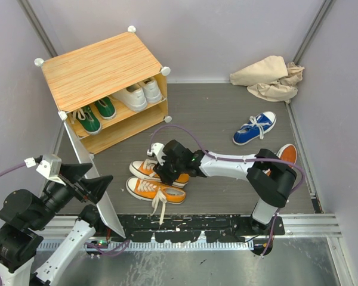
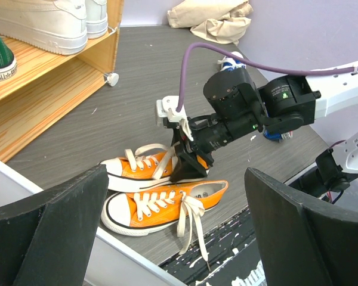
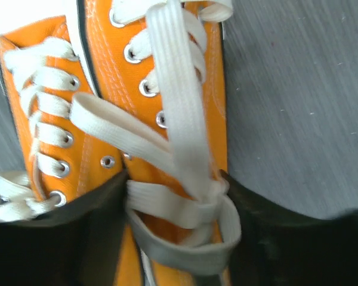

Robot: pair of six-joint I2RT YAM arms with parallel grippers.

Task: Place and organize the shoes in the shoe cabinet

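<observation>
Two orange shoes lie side by side on the grey floor, the far one (image 1: 144,168) (image 2: 134,167) and the near one (image 1: 152,190) (image 2: 161,205) with its laces trailing. My right gripper (image 1: 169,173) (image 2: 191,168) (image 3: 173,220) reaches down onto the far orange shoe (image 3: 116,77), its fingers pressed against both sides at the lace knot. The shoe still rests on the floor beside its mate (image 3: 15,89). The shoe cabinet (image 1: 101,68) stands at the back left with green shoes (image 1: 95,113) and white shoes (image 1: 137,93) on its shelf. My left gripper (image 1: 86,182) (image 2: 176,238) hangs open and empty near the cabinet door.
A blue shoe (image 1: 255,128) lies at the right. Another orange shoe (image 1: 288,153) shows partly behind the right arm. A crumpled beige cloth (image 1: 268,77) sits in the back right corner. The cabinet's white door (image 1: 104,208) stands open next to my left arm.
</observation>
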